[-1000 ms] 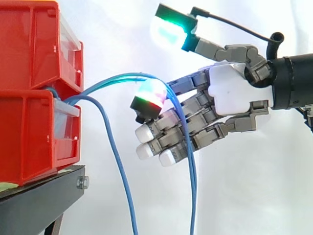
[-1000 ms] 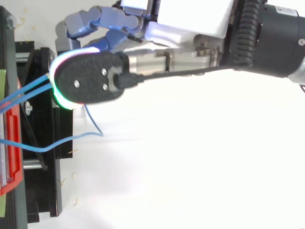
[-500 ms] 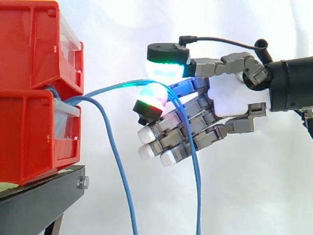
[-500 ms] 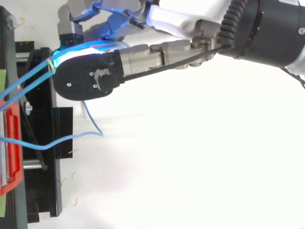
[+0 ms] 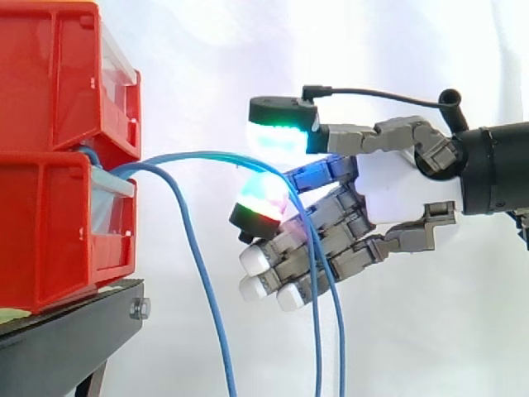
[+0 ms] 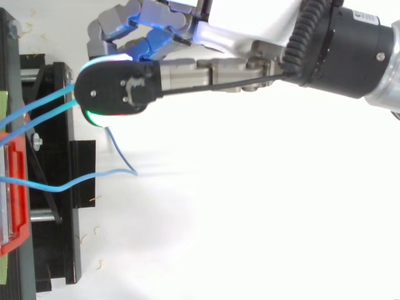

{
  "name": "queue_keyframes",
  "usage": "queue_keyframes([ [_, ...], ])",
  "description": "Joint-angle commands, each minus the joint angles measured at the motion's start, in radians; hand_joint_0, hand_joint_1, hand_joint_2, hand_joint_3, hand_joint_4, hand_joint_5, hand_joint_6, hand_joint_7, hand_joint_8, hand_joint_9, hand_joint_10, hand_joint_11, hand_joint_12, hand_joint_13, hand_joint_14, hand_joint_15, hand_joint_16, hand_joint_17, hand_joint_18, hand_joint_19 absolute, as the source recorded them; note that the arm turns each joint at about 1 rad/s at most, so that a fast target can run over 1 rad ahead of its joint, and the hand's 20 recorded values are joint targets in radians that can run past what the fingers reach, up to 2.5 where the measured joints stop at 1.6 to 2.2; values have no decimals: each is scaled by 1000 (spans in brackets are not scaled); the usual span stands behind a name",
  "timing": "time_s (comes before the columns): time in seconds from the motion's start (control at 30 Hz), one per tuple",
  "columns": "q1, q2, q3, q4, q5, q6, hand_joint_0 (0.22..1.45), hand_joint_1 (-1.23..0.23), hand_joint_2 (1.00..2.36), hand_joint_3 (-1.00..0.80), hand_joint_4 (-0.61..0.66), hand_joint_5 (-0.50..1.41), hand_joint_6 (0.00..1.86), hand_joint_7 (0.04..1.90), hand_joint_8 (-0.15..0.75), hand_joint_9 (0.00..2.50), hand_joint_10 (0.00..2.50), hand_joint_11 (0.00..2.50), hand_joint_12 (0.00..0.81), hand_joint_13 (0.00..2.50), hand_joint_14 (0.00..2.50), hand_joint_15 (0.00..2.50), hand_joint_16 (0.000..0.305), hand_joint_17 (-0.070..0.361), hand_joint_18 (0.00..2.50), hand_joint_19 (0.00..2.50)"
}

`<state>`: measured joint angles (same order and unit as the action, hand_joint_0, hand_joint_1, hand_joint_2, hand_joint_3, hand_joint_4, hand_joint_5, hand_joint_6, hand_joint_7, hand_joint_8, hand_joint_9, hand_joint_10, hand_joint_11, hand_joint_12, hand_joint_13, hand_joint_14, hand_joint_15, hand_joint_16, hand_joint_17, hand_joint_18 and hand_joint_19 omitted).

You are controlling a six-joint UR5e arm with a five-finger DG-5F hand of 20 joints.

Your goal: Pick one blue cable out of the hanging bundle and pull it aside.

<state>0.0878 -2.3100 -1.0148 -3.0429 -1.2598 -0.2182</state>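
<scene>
Three thin blue cables come out between the stacked red bins (image 5: 50,91). Two of them (image 5: 207,155) arc right to my hand (image 5: 397,186) and pass between its green-glowing thumb pad (image 5: 279,139) above and a red-glowing fingertip (image 5: 263,198) below. From there they hang down across the curled fingers. The third cable (image 5: 202,281) hangs free, closer to the bins. In the top view the thumb (image 6: 112,94) covers the spot where the two cables (image 6: 44,109) end. The free cable (image 6: 62,186) lies lower in that view.
The red bins stand on a black stand (image 5: 66,331) at the left, seen from above as a dark frame (image 6: 56,237). A white curtain hangs behind. The arm (image 6: 350,47) comes in from the right.
The thumb swung down from its raised position onto the two cables. The whole hand then dropped a little, and the cables' arc dropped with it.
</scene>
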Motion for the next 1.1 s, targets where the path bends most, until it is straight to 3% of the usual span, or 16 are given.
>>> queue_keyframes([
  [0.0, 3, 0, -13, 49, 5, -7, 579, -515, 1019, -120, 197, -146, 735, 1172, 331, 731, 12, 553, 434, 508, 12, 327, 58, 129, 437, 521],
  [0.17, 0, 0, -14, 52, 2, -20, 589, -648, 1005, 11, 250, -161, 753, 1095, 371, 728, 9, 555, 482, 538, 10, 320, 67, 151, 514, 476],
  [0.27, -5, 0, -14, 52, 2, -20, 560, -662, 1017, -107, 221, -172, 751, 1140, 342, 699, 13, 579, 448, 508, 11, 331, 61, 136, 466, 507],
  [0.3, -5, 0, -13, 52, 2, -20, 532, -646, 1015, -233, 211, -172, 747, 1160, 327, 684, 14, 579, 433, 496, 11, 333, 58, 130, 447, 519],
  [0.37, -5, 0, -14, 52, 3, -21, 519, -625, 1012, -318, 217, -169, 751, 1150, 330, 684, 12, 582, 438, 497, 13, 335, 58, 132, 452, 517],
  [0.43, -5, 0, -14, 52, 5, -24, 513, -483, 1006, -409, 220, -162, 752, 1154, 334, 701, 12, 572, 438, 500, 11, 333, 59, 133, 452, 516],
  [0.57, -5, 1, -13, 56, 3, -33, 542, -365, 1007, -407, 207, -153, 755, 1165, 331, 713, 12, 566, 428, 496, 11, 335, 57, 129, 437, 531],
  [0.67, -5, 0, -13, 56, 2, -36, 568, -336, 1011, -372, 203, -149, 761, 1175, 330, 730, 12, 567, 426, 499, 12, 339, 56, 126, 427, 546],
  [0.83, -7, 0, -13, 58, 0, -41, 595, -445, 1022, -152, 230, -134, 738, 1111, 328, 746, 12, 573, 423, 516, 12, 331, 55, 124, 456, 539],
  [0.93, -7, 0, -13, 58, 0, -43, 615, -577, 1017, -23, 273, -103, 597, 1256, 346, 757, 13, 553, 446, 542, 11, 328, 60, 135, 517, 506],
  [1.07, -11, 0, -13, 58, -1, -44, 629, -707, 1008, 86, 290, -111, 585, 1258, 354, 753, 12, 556, 465, 563, 10, 332, 64, 144, 556, 488],
])
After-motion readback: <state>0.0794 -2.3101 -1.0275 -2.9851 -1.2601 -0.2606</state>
